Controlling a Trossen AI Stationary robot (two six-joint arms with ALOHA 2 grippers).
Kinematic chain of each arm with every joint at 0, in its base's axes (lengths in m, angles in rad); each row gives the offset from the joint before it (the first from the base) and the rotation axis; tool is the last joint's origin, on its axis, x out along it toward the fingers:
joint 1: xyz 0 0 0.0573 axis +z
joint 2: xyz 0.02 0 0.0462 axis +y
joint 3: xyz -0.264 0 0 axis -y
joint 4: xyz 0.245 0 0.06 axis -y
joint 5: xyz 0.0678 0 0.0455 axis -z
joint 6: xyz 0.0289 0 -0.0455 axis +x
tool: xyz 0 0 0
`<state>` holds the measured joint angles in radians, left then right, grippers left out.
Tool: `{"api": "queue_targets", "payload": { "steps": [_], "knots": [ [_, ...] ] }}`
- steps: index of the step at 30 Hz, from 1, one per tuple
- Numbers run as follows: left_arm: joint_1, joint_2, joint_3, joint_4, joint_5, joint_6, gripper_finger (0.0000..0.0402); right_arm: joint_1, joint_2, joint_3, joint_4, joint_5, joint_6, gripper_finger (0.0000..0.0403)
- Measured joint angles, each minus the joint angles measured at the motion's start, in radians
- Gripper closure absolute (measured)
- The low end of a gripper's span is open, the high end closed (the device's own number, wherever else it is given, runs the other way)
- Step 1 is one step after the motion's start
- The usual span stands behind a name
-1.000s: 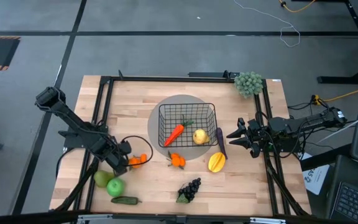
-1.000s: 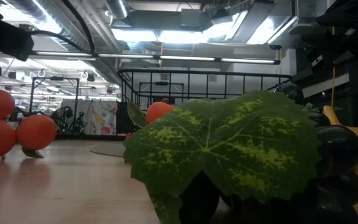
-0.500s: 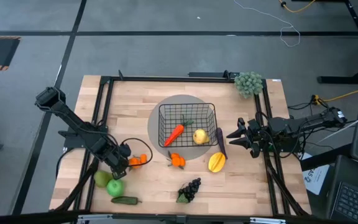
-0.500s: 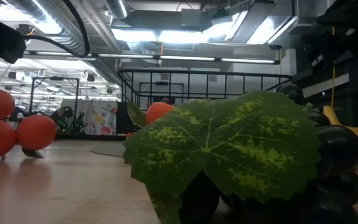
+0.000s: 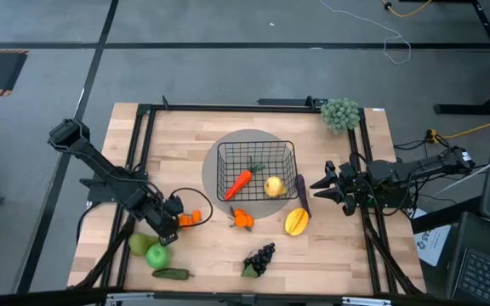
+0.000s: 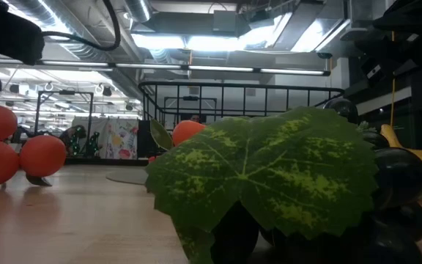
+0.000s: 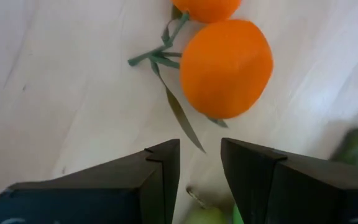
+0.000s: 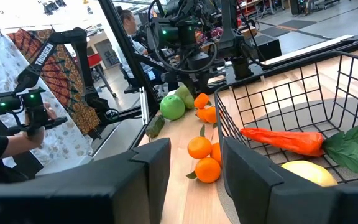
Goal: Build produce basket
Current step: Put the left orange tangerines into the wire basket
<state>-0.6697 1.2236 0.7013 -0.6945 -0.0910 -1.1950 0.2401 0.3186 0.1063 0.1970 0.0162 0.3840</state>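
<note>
I have the left claw [image 5: 179,220] hanging just over the cluster of three small round orange toy fruits with green leaves [image 5: 191,218], which lie on the pale wooden table [image 5: 202,263] well to the left of the black wire-mesh basket [image 5: 256,170]. From the left wrist its two dark fingers [image 7: 160,163] stand parted with a narrow gap, released, nothing between them, and the nearest orange sits just ahead of the tips. The basket already carries an orange carrot with a green top [image 5: 241,181] and a pale yellow round fruit [image 5: 273,186]. The right claw [image 5: 322,184] waits to the right of the basket, jaws apart and empty.

My guess on handling: these oranges look like light hollow plastic, stiff and smooth, so a round one may squirt out of a pinch taken off centre. I would close across the widest part of one ball, or over the stem joint where the leaves meet. The three look joined by that stem, so I expect them to lift together and swing a little
</note>
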Motion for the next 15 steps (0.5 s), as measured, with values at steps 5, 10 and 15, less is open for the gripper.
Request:
{"api": "queue_targets", "payload": {
  "steps": [5,10,15],
  "knots": [
    [0.013,0.0,0.0,0.0,-0.017,0.0,0.0296,0.0,0.0,0.0,0.0,0.0,0.0,0.0263],
    [0.025,0.01,-0.006,0.004,-0.044,0.001,0.0296,0.0,0.0,0.0,0.0,0.0,0.0,0.0263],
    [0.03,0.053,-0.014,0.0,-0.004,0.001,0.0296,0.0,0.0,0.0,0.0,0.0,0.0,0.0263]
  ]
}}
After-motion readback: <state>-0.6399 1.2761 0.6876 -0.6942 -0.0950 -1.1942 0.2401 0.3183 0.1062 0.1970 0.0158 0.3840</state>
